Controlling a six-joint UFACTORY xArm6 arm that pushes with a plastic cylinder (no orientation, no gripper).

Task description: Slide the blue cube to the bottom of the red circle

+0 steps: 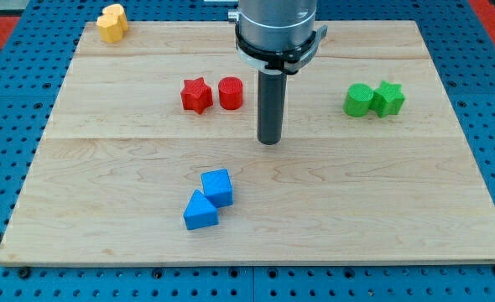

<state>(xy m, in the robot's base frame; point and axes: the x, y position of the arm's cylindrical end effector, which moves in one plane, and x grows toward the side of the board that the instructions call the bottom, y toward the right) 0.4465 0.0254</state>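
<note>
The blue cube (218, 186) lies on the wooden board below the view's centre, touching a blue triangular block (200, 211) at its lower left. The red circle (231, 93), a short cylinder, stands in the upper middle, next to a red star block (196, 95) on its left. My tip (269, 141) is to the right of and below the red circle, and above and to the right of the blue cube, apart from both.
A green cylinder (358, 101) and a green star block (388, 98) sit together at the view's right. Two yellow blocks (112, 23) lie at the board's top left corner. The board's edges border a blue perforated table (4, 126).
</note>
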